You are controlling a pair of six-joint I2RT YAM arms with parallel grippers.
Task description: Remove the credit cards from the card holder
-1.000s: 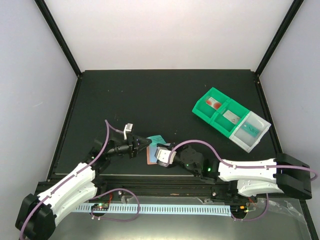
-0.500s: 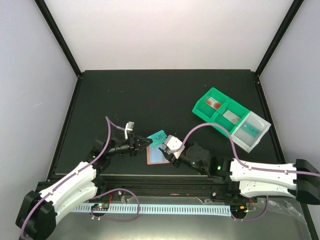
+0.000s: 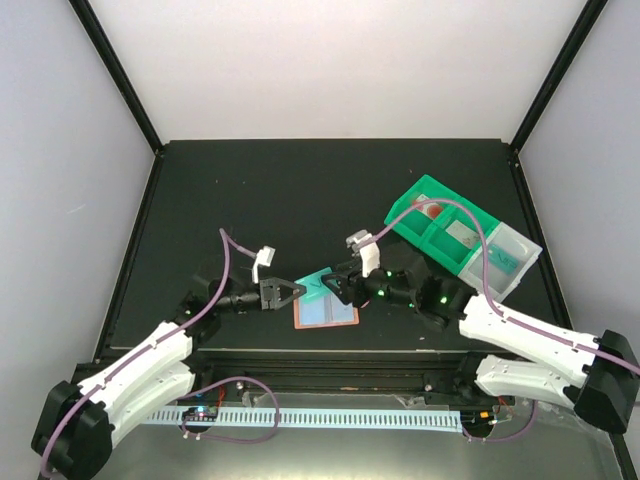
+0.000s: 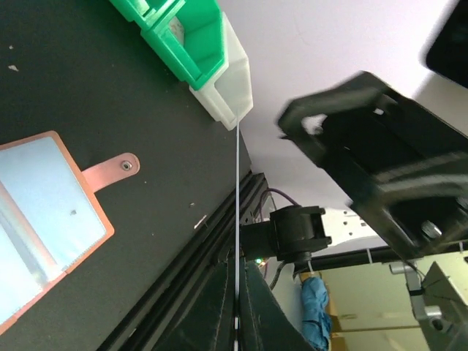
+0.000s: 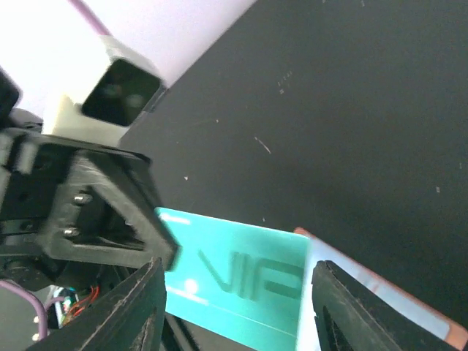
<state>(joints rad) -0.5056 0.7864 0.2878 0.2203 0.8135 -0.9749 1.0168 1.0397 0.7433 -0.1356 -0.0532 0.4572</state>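
Teal card [image 5: 235, 281], VIP lettering: right wrist only.

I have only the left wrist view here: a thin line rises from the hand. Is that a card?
Observer: Yes, a teal card, edge-on to you, pinched in the left hand.
Operator: Where is the right hand?
Observer: The right hand is open at the card's other end, a finger on either side.
Operator: Any print on it?
Observer: "VIP" in dark letters, seen from the right wrist view.
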